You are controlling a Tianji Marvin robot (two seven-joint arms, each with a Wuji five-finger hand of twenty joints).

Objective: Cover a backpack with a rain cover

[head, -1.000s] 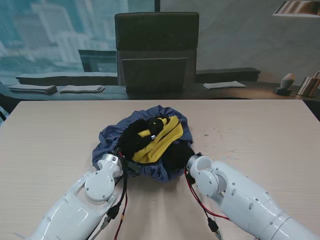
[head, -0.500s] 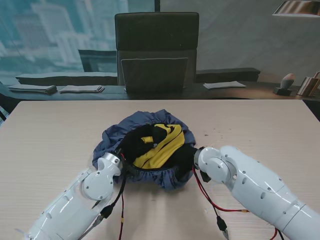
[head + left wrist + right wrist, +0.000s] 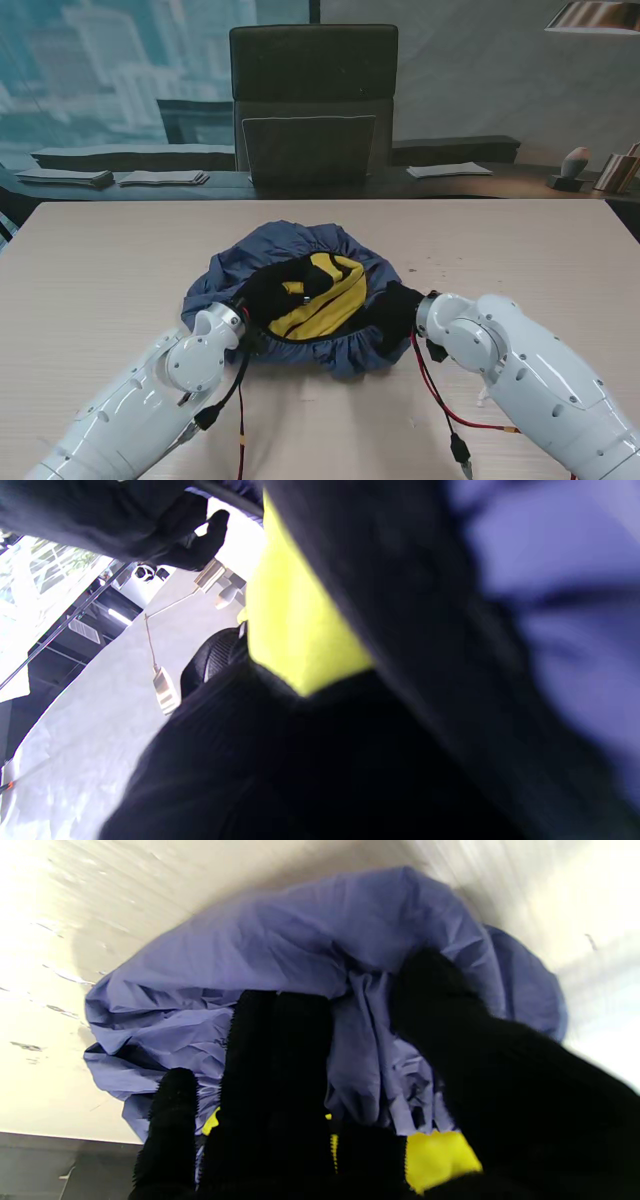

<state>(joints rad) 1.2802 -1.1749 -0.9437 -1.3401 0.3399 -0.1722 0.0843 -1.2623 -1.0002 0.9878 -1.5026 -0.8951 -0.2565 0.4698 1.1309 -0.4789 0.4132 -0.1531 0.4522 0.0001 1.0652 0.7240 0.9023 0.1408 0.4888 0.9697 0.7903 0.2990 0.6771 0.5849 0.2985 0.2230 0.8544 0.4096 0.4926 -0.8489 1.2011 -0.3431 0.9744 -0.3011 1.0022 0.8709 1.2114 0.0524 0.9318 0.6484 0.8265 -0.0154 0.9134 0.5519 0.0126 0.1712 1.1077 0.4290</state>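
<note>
A yellow and black backpack [image 3: 322,298] lies mid-table inside a crumpled blue rain cover [image 3: 290,252] whose elastic rim wraps its near side. My left hand [image 3: 256,305], in a black glove, is tucked in at the cover's left rim and closed on it. The left wrist view shows blurred black glove, yellow backpack [image 3: 295,630] and blue cover [image 3: 550,580] close up. At the right rim, my right hand [image 3: 400,308] pinches the cover. In the right wrist view its fingers [image 3: 280,1050] and thumb grip folds of the rain cover [image 3: 300,945], with yellow backpack [image 3: 440,1157] showing beneath.
A black office chair [image 3: 313,100] stands behind the table's far edge [image 3: 320,202]. Red and black cables [image 3: 440,400] trail from both wrists onto the table near me. Papers [image 3: 160,178] lie on the desk beyond.
My right hand has moved right, pulling the cover's rim wider. The cover has spread flatter around the backpack. The left arm has shifted slightly left.
</note>
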